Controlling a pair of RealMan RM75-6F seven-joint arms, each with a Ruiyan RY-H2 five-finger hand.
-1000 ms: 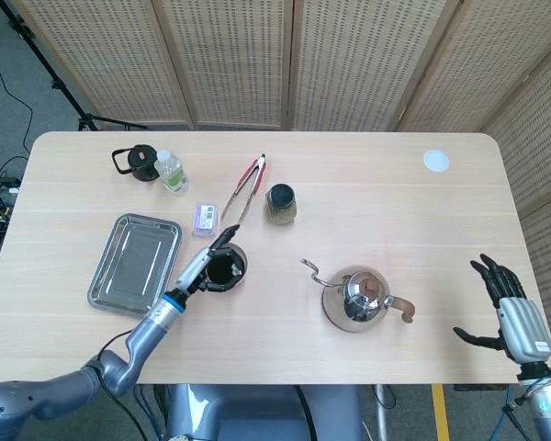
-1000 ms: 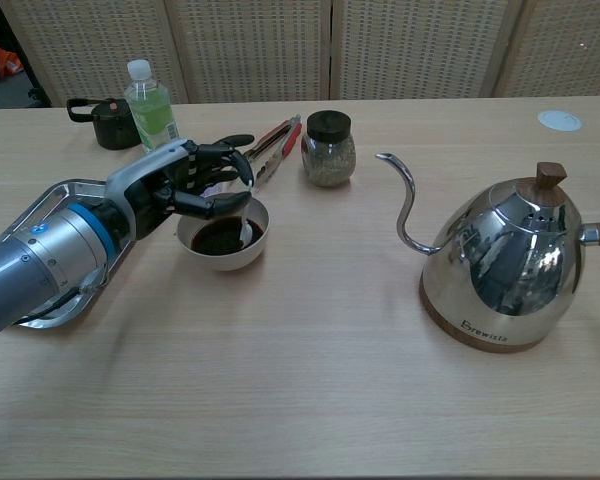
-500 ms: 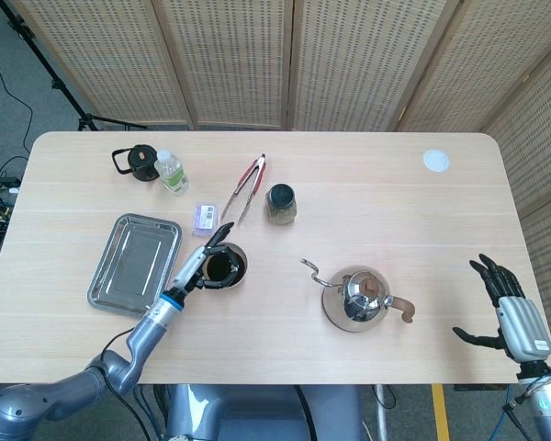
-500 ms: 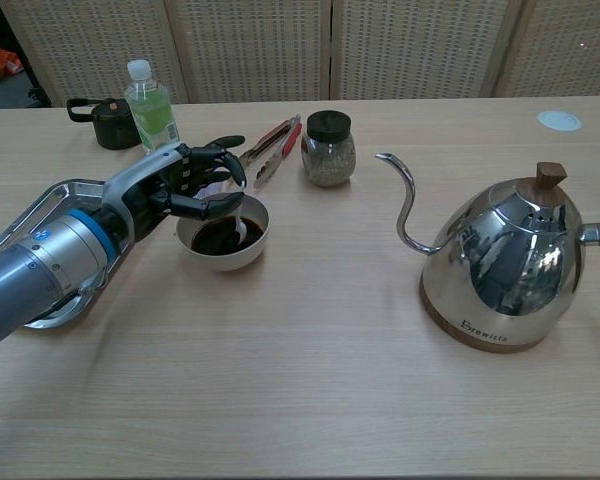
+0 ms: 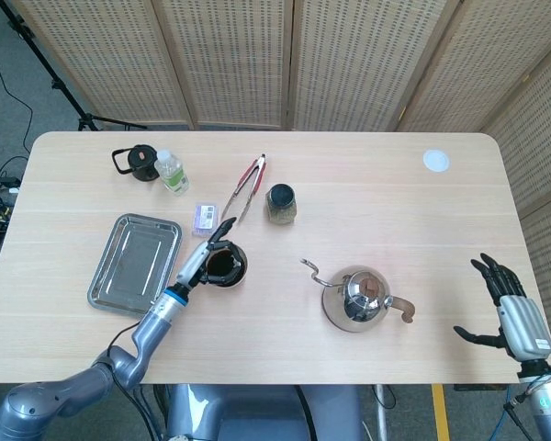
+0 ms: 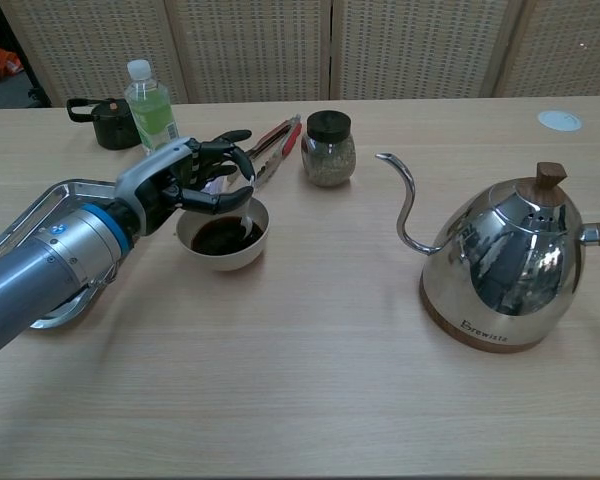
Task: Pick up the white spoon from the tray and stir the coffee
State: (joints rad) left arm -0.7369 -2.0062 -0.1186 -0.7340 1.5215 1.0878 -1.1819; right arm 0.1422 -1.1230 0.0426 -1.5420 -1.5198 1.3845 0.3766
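Two hands show. The left hand [image 6: 185, 178], dark-fingered with a grey shell, pinches the slim white spoon [image 6: 246, 226], its tip dipped in the dark coffee of a round white bowl [image 6: 222, 249]. The rectangular steel tray [image 5: 134, 262] lies just left of the bowl. The right hand [image 5: 510, 310] hovers over the table's front right corner, fingers spread, holding nothing. A polished gooseneck kettle [image 6: 505, 265] with a wooden knob stands well right.
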